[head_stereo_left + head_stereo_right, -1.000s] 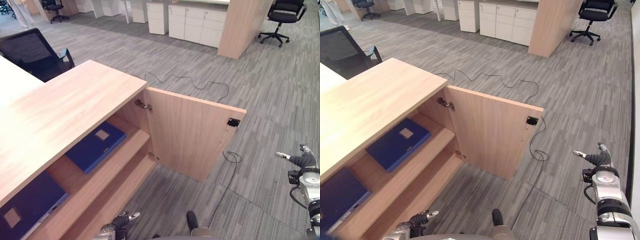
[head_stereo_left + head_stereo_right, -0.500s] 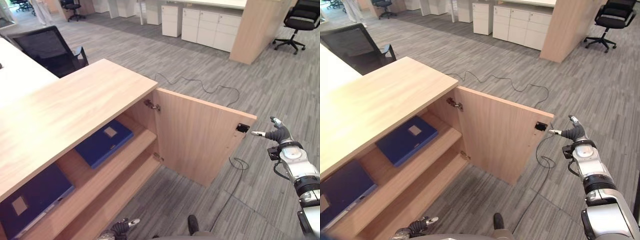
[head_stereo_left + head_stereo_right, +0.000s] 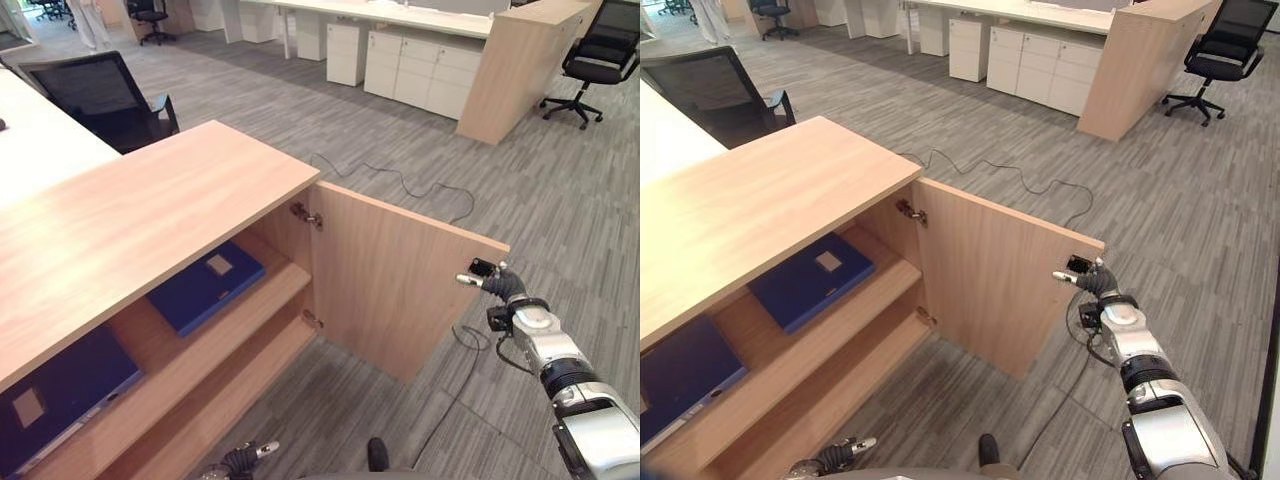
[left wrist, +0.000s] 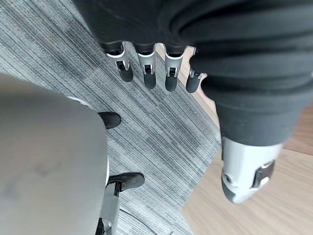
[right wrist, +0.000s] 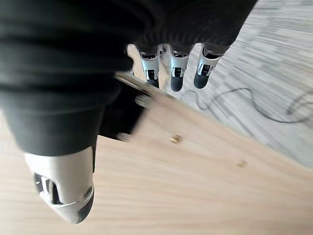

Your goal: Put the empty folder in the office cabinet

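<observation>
Right robot hand (image 3: 497,287) now up at cabinet door (image 3: 390,270) edge, fingers relaxed, partly hidden behind it.

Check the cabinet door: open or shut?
Open. The cabinet door stands swung out from its hinges, both shelves exposed, with the right hand at its free edge.

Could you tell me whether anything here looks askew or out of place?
Nothing looks damaged or spilled. The cabinet door stands wide open with the right hand at its free edge, and two blue folders lie flat, slightly angled, on the upper shelf.
</observation>
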